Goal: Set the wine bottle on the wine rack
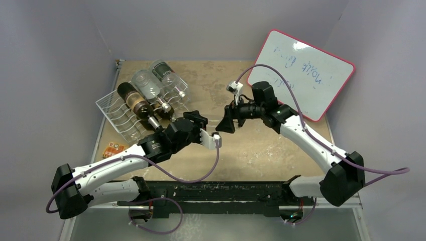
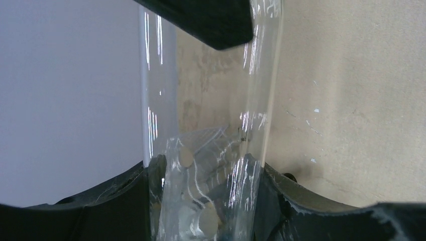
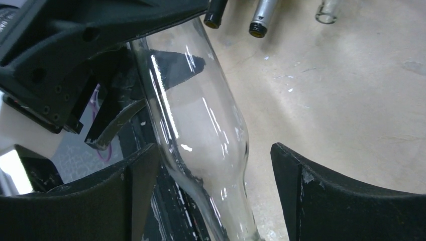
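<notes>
A clear glass wine bottle (image 2: 211, 100) runs between the fingers of my left gripper (image 2: 208, 165), which is shut on its body. In the right wrist view the same bottle (image 3: 201, 125) narrows from shoulder to neck between the jaws of my right gripper (image 3: 213, 150). Those jaws stand open: the left one is close to the glass, and there is a wide gap on the right. From above, the left gripper (image 1: 201, 124) and right gripper (image 1: 225, 123) face each other at mid-table. The white wire wine rack (image 1: 113, 108) lies at the back left.
At least four bottles lie on the rack: a dark brown one (image 1: 135, 103), a clear one (image 1: 145, 85), another brown one under it and another (image 1: 166, 75). Some of their necks (image 3: 261, 20) show at the top of the right wrist view. A pink-rimmed whiteboard (image 1: 301, 73) leans at the back right. An orange card (image 1: 114, 149) lies near the left edge.
</notes>
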Controlling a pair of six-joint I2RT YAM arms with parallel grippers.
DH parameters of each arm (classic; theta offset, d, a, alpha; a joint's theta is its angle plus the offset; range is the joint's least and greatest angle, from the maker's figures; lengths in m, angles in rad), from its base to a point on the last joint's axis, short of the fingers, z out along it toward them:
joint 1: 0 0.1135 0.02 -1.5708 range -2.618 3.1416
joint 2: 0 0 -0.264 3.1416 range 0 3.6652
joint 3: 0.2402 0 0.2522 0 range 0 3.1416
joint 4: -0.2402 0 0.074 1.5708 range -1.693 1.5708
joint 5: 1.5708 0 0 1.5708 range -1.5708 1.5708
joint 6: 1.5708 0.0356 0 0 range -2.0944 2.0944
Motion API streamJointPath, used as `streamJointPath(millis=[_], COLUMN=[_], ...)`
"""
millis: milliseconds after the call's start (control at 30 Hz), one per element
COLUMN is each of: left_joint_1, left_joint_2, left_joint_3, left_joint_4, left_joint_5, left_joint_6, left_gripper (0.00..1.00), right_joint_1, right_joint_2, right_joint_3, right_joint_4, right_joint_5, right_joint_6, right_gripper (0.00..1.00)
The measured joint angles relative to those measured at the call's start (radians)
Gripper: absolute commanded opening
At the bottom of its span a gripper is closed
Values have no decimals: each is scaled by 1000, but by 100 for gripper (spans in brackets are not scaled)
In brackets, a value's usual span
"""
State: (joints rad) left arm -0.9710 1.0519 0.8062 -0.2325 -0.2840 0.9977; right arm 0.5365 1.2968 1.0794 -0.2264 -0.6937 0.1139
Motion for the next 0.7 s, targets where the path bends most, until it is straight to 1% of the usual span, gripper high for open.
streamJointPath(millis=[200,300,367,400,467,600,633,667,700], left_joint_1=[0,0,0,0,0,0,0,0,0], left_joint_2=[-9,-12,-16,-18,-19,-25,-25,-26,-26], left_joint_3=[-3,-3,-3,-3,-3,-3,-3,-3,-3], left_joint_4=[14,15,14,14,14,7,7,7,7], left_joint_5=[7,9,10,10,9,5,3,3,2], left_joint_6=[49,65,74,79,87,95,95,95,94], left_gripper=[0,0,0,0,0,0,1,4,11], right_joint_1=[32,43,53,56,65,70,71,72,72], right_joint_2=[66,90,95,97,98,98,98,98,98], right_joint_3=[23,40,45,48,53,54,54,54,54], right_joint_4=[2,1,1,1,2,7,7,8,10], right_joint_5=[-58,-85,-93,-98,-107,-110,-109,-109,-108], right_joint_6=[-34,-51,-56,-60,-66,-71,-69,-68,-66], right_gripper=[79,73,65,61,48,12,5,0,0])
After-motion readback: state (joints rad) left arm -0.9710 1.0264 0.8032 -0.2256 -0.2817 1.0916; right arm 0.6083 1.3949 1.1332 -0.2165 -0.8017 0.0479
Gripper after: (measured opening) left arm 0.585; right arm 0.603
